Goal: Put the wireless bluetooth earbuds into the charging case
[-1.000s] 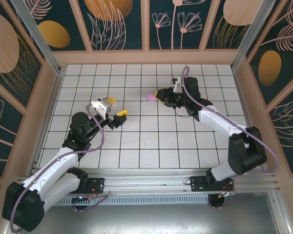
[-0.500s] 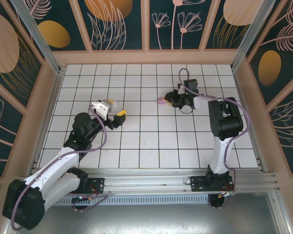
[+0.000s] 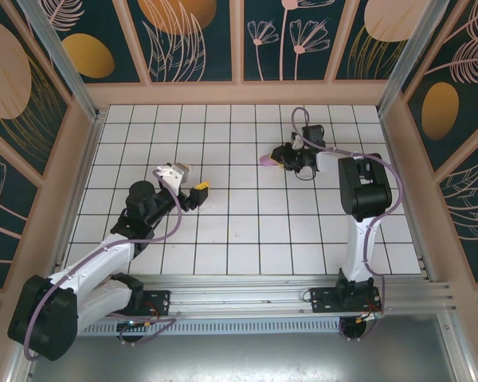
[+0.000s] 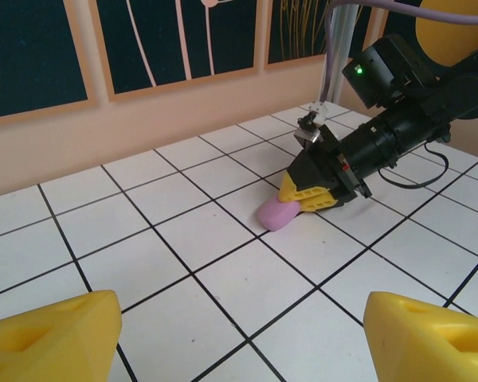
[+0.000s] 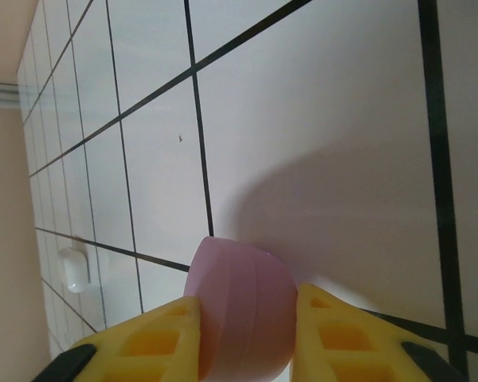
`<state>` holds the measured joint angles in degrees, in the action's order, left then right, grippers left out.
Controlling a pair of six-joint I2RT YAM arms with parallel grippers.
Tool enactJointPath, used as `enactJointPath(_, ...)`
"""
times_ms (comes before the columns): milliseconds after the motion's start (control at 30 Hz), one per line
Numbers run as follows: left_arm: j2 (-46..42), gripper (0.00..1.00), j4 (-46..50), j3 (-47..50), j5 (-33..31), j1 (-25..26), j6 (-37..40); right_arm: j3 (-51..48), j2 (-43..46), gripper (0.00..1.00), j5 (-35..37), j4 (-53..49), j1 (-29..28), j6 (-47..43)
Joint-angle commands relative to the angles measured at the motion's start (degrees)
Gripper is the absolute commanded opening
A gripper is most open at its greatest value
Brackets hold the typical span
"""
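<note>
A lilac, pebble-shaped charging case sits closed between the yellow fingers of my right gripper, which press its two sides. In the left wrist view the case lies low on a white tile, with the right gripper just behind it. From above, the case is right of the floor's centre at the tip of the right gripper. My left gripper is open and holds nothing. It hovers about two tiles to the left, its fingers spread wide toward the case. The earbuds are out of view.
A small white rounded object lies on a tile near my left gripper; I cannot tell what it is. The tiled floor is fenced by peach wooden walls. The right arm's upright links stand right of the case.
The right arm has folded upright and its gripper has carried the lilac case slightly right and down onto the tile. The left gripper has shifted a little toward it.
</note>
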<state>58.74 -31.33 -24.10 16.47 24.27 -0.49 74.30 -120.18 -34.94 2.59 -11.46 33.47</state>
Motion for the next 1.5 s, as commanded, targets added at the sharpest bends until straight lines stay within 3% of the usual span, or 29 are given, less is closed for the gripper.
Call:
enactJointPath(0,-0.38,0.79,-2.45,0.28,1.15,-0.37,-0.45,2.20,-0.31,0.37,4.34,-5.64,-0.10,-3.44)
enactJointPath(100,-1.23,0.79,-1.74,0.11,0.64,-0.38,-0.15,2.80,1.26,0.47,7.29,-8.58,-0.40,-4.50)
enactJointPath(167,-1.95,0.80,-1.06,-0.19,0.14,-0.37,-0.05,3.02,3.25,0.63,9.17,-10.26,-0.73,-5.42)
enactJointPath(267,-2.98,0.80,0.57,-0.90,-1.60,-0.39,-0.10,2.89,7.19,0.78,12.37,-12.82,-0.98,-7.10)
enactJointPath(400,-4.22,0.82,3.65,-2.07,-9.56,-0.62,-1.20,0.46,15.50,0.90,17.60,-14.37,-1.01,-9.85)
enactJointPath(433,-4.23,0.84,4.94,-2.45,-14.05,-0.92,-2.47,-0.69,18.01,0.98,19.83,-14.37,-0.99,-10.76)
enactJointPath(600,-1.79,0.99,6.14,-2.68,-30.59,-4.48,-6.42,-11.62,31.16,0.99,34.46,-8.68,-0.98,-17.15)
enactJointPath(733,-1.79,0.99,0.88,0.67,-41.53,-7.55,-8.00,-25.27,40.49,0.99,41.66,2.48,0.14,-21.91)
enactJointPath(867,-2.16,0.98,-6.63,6.22,-43.30,-11.63,-6.16,-35.50,45.31,0.99,45.99,10.08,1.31,-24.02)
enactJointPath(1000,2.04,0.99,-8.85,8.74,-43.77,-13.79,-1.04,-47.55,48.09,0.99,45.88,26.62,3.38,-25.95)
enactJointPath(1067,3.10,0.98,-11.10,10.38,-43.16,-14.80,-1.17,-47.97,48.44,0.99,43.68,27.33,4.54,-26.46)
enactJointPath(1200,4.37,0.99,-24.97,16.41,-39.93,-17.76,-3.00,-48.50,47.68,0.99,44.37,30.08,5.22,-28.79)
enactJointPath(1467,12.18,0.99,-39.34,18.57,-35.10,-18.65,0.73,-55.17,41.79,0.99,42.21,48.38,10.32,-30.53)
